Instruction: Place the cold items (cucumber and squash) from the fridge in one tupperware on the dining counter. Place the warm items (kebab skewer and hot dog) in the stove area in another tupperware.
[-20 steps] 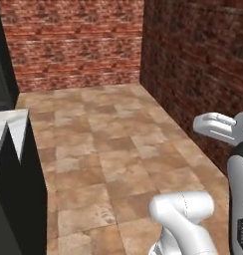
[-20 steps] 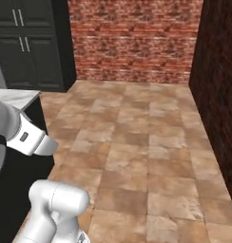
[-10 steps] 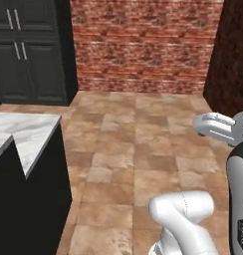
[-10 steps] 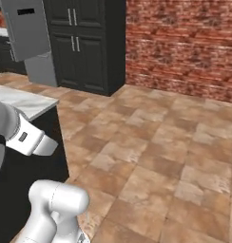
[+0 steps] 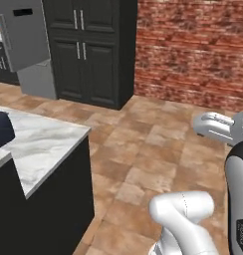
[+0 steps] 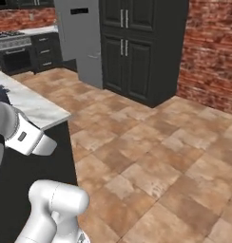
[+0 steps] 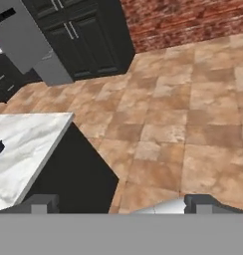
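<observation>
- It was a home kitchen.
- A grey fridge [image 6: 82,38] stood at eleven o'clock beside tall dark cabinets [image 6: 137,45].
- A marble counter [image 5: 41,144] lay at nine o'clock.
- Brick wall [image 5: 193,50], tiled floor [image 6: 175,152].

Scene is being lit evenly and brightly, no single light source being indicated. Barely any cast shadows are being rendered on the tile floor [image 5: 143,149]. Faint sheen is being shown on the grey fridge [image 6: 80,38]. Dark cabinets [image 5: 91,50] are being rendered near-black, detail still visible. Textures are being softened, slightly blurred throughout.
</observation>
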### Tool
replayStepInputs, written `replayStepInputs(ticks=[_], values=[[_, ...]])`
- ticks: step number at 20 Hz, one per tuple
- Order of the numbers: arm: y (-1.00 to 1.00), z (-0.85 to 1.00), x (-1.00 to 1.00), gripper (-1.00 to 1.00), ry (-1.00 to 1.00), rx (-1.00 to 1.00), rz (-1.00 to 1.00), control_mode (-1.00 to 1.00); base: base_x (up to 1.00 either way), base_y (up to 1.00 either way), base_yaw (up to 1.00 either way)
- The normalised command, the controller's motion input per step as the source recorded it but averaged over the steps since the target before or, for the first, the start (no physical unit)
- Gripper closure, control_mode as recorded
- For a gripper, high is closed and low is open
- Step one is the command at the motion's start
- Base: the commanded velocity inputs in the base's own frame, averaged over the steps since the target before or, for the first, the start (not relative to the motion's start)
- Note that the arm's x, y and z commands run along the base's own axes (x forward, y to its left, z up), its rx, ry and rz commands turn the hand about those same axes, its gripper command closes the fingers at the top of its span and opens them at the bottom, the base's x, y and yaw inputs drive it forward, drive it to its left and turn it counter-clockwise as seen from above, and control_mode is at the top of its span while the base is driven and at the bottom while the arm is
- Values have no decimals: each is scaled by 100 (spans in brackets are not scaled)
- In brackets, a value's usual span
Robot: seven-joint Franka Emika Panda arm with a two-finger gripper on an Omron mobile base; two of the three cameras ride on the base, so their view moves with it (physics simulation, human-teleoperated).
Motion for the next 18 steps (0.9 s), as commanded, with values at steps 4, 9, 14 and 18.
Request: replayStepInputs(ticks=[4, 9, 14, 18], values=[[0, 0, 0, -100, 0, 0, 0, 100, 100, -54, 47], [0, 0, 0, -100, 0, 0, 0, 100, 100, -64, 41], [0, 0, 0, -100, 0, 0, 0, 100, 100, -67, 40], [0, 0, 0, -100, 0, 0, 0, 100, 100, -66, 41]])
